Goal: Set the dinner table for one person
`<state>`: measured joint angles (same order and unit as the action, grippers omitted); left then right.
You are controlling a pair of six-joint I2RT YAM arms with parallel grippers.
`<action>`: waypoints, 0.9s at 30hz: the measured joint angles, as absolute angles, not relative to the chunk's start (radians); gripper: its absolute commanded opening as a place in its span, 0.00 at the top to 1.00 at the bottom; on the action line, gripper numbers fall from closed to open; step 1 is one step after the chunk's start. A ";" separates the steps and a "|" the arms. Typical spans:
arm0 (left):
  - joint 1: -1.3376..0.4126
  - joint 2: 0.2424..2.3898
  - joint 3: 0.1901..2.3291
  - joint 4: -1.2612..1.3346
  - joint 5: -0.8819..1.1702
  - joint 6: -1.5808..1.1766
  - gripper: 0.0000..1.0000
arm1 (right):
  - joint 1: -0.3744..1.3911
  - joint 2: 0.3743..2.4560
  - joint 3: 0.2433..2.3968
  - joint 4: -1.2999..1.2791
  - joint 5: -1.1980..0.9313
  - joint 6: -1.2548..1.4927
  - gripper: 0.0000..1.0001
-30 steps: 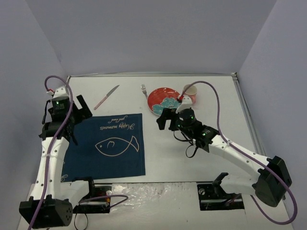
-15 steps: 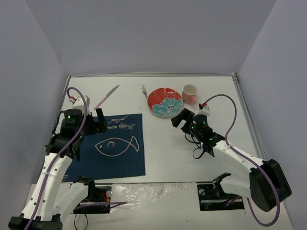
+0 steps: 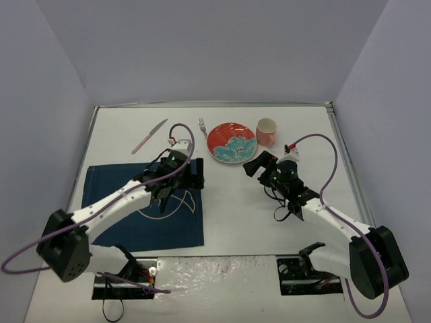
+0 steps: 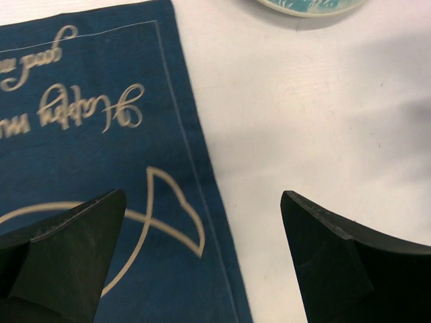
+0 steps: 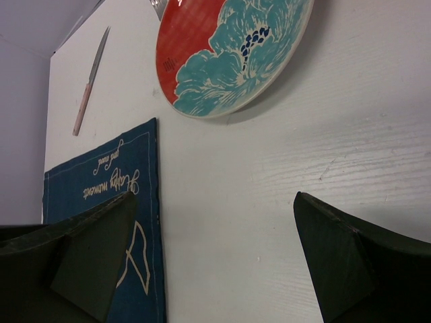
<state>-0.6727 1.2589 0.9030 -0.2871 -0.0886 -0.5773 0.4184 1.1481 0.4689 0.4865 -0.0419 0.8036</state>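
1. At the far left of the white counter (image 3: 236,225), the overhead view shows a pink-handled knife (image 3: 149,136) lying diagonally, beyond the navy placemat (image 3: 121,215) and apart from it. The right wrist view catches the knife too; the left wrist view does not.
2. The placemat lies flat on the counter's near-left part. We read its fish drawing whole from no view; overhead, our left arm covers part of it. The left wrist view gives just the tail and the gold script.
3. The left end effector (image 4: 202,195) hovers over the placemat's right edge. Its fingers are spread wide with nothing between them: one is above the cloth, the other above bare counter.
4. A fork (image 3: 202,126) lies just left of the red and teal plate (image 3: 231,142). Only the overhead view shows the fork clearly.
5. The plate sits toward the far middle. The right wrist view shows its flower pattern large, while the left wrist view shows only a sliver of rim.
6. The right end effector (image 5: 215,195) is above bare counter just near of the plate. Its fingers are wide apart and hold nothing.
7. A pink cup (image 3: 267,132) stands upright just right of the plate, seen only from overhead.
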 measured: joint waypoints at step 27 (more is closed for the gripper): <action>-0.693 1.690 0.967 -0.084 -0.006 -0.662 0.03 | 0.352 1.103 0.428 0.465 -0.110 0.785 0.00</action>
